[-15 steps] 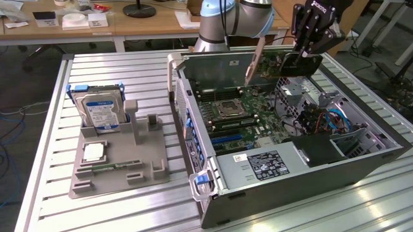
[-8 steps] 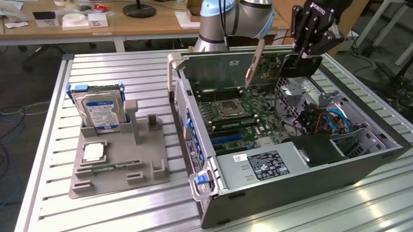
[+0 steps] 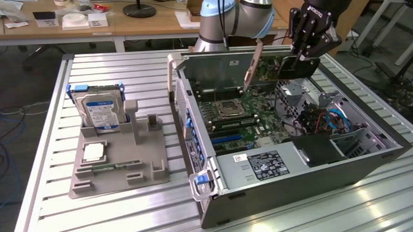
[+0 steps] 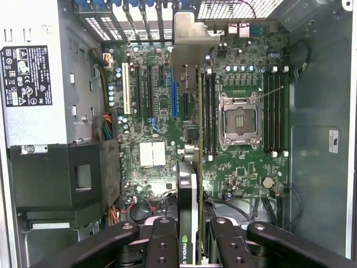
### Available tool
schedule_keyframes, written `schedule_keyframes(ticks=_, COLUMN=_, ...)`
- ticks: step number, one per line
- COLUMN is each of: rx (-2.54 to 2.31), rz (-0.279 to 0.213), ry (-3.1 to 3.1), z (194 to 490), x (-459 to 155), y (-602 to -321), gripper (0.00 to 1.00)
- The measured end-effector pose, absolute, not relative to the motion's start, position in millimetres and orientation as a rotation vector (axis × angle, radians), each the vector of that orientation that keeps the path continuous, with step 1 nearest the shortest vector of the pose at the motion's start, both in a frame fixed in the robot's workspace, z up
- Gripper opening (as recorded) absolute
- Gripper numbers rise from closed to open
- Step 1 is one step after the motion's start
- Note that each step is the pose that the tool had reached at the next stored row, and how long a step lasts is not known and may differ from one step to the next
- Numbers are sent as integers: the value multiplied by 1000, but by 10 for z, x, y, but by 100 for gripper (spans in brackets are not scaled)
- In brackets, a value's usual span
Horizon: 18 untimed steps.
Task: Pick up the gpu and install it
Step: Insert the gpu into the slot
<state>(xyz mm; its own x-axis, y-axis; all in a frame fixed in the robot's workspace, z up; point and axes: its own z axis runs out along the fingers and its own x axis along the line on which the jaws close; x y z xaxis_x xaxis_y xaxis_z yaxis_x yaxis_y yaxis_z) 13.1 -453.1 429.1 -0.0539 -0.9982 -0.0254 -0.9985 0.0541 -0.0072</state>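
End effector (image 3: 303,54) is clamped on the gpu (image 3: 291,70), holding it above the motherboard (image 3: 252,113) inside the case (image 3: 290,181); seemingly not yet seated.

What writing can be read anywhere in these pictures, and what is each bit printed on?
"NVIDIA": beside a green logo on the edge of the gpu held in the end effector; the letters after it are cut off.
Lettering on the end effector's side: "ROBOTIQ".
Power supply label: too small to read.
Hard drive label: too small to read.
Sticker on the case wall: too small to read.
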Motion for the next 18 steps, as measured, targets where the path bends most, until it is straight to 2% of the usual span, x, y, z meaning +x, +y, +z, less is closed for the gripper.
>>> schedule_keyframes(ticks=18, rx=-2147, rz=20, ry=2260, z=4211, x=72, y=-4531, gripper=26)
